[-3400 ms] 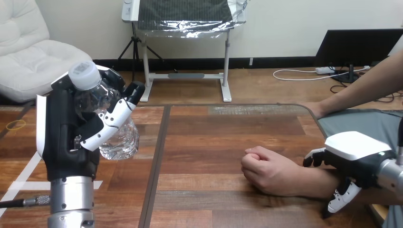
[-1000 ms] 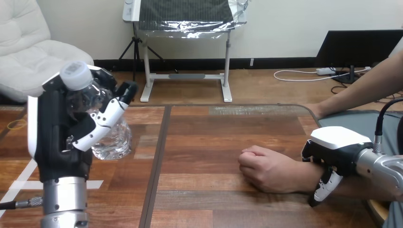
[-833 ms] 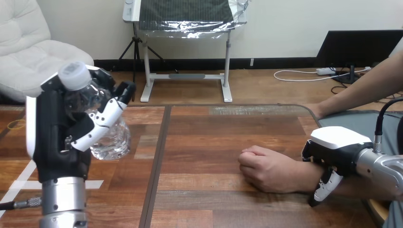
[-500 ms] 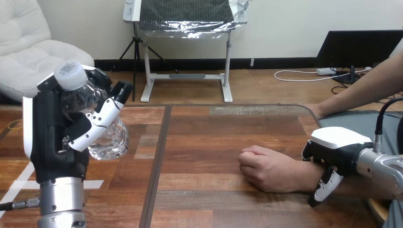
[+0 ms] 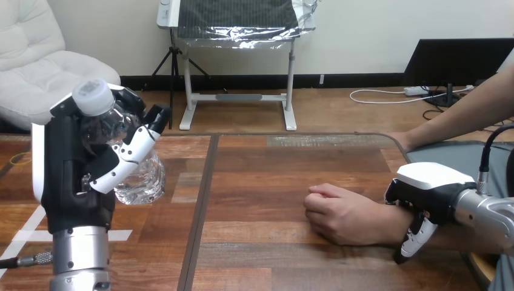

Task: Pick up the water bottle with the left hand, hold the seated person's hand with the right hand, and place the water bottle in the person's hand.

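Note:
My left hand [image 5: 76, 176] is raised at the left of the table, its fingers curled round a clear water bottle [image 5: 130, 163] with a white cap, held upright above the wood. The person's hand [image 5: 339, 213] rests as a loose fist on the table at the right, their forearm running off to the right. My right hand [image 5: 430, 194] sits over the person's wrist, thumb curled down across its near side and fingers on the far side.
The wooden table [image 5: 260, 182] has a dark seam running front to back left of centre. The person's other arm [image 5: 460, 115] reaches down to the table's far right corner. A grey cloth [image 5: 460, 156] lies at the right edge.
My right hand closed its fingers over the person's wrist. My left hand with the bottle drifted slightly left. In the last second little has moved.

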Motion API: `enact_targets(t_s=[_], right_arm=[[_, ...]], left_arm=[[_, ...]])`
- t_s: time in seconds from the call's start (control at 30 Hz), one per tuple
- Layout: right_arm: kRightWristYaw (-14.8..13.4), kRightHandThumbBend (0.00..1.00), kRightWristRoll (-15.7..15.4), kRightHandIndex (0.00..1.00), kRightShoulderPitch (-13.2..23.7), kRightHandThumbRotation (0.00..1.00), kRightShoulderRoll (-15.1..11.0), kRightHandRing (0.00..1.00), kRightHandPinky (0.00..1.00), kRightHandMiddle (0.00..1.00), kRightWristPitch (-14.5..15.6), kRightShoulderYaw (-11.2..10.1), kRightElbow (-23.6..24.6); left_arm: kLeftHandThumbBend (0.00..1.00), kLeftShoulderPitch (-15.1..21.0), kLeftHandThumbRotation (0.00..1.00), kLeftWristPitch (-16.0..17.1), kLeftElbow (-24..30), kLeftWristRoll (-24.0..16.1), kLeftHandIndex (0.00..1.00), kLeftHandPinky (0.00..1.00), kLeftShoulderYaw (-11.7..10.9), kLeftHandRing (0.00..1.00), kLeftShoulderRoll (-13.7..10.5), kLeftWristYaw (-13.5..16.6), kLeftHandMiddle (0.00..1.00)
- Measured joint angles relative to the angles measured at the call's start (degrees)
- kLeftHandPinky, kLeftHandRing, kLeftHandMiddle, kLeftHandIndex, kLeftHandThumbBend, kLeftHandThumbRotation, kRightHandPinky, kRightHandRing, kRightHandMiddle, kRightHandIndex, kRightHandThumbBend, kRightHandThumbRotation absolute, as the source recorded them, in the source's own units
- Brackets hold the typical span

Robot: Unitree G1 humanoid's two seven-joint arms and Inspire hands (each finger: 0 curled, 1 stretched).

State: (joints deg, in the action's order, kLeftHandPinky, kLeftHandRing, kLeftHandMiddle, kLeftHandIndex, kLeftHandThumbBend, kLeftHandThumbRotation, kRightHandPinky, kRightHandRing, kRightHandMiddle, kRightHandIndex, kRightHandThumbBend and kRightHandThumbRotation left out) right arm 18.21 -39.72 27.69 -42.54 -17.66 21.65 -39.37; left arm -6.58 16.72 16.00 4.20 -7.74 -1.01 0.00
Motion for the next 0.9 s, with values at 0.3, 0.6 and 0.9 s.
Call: enact_targets(t_s=[0.3, 0.6, 0.9], right_arm=[[-0.04, 0.81, 2.28, 0.23, -1.15, 0.10, -0.41, 0.13, 0.08, 0.21, -0.50, -0.92, 0.86], [-0.02, 0.78, 4.88, 0.24, -2.74, 0.10, -1.75, 0.15, 0.09, 0.22, -1.69, -2.59, 2.84], [0.18, 0.76, 7.80, 0.28, -4.00, 0.12, -2.73, 0.19, 0.14, 0.26, -2.05, -4.63, 5.35]], left_arm=[[0.53, 0.59, 0.00, 0.01, -1.13, 0.01, 0.37, 0.20, 0.03, 0.26, 0.00, -0.08, 0.33], [0.54, 2.55, 0.00, 1.01, -4.50, 0.04, 0.37, 0.20, -0.08, 0.27, -0.41, -0.89, 0.33], [0.55, 4.43, 0.00, 1.39, -7.24, -0.13, 0.36, 0.20, 0.04, 0.27, -0.48, -1.10, 0.33]])
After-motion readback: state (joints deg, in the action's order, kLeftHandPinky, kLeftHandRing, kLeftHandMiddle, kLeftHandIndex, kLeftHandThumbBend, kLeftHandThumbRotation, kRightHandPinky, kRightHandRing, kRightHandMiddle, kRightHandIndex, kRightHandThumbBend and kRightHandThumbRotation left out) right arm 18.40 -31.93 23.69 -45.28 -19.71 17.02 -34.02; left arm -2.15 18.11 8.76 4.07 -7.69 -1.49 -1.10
